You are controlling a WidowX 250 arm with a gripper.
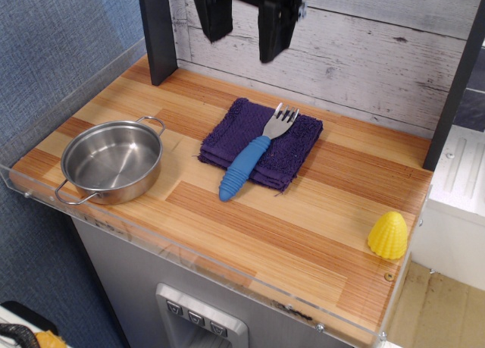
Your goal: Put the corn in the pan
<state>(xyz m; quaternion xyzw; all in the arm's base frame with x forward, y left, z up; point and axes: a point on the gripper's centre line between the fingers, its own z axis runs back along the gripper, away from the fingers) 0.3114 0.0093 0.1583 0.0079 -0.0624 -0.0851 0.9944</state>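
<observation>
The corn (pixel 388 235) stands upright on its flat base at the right end of the wooden counter (pixel 303 227), close to the right edge but well back from the front edge, where a low clear rim runs along the boards. A broad bare stretch of wood lies to its left. The pan (pixel 112 162) sits well apart at the left end, near the front rim, empty, with 2 wire loop handles, 1 toward the back and 1 toward the front. Between them, nearer the back wall, a folded purple cloth (pixel 292 155) carries a fork (pixel 252 160) with a blue handle; the handle's tip hangs past the cloth's front edge onto the wood. The gripper (pixel 244 18) hangs high at the top of the view against the plank wall, above the cloth's back edge, its 2 black fingers (pixel 211 14) spread apart and holding nothing. The corn is far to its right and toward the front.
</observation>
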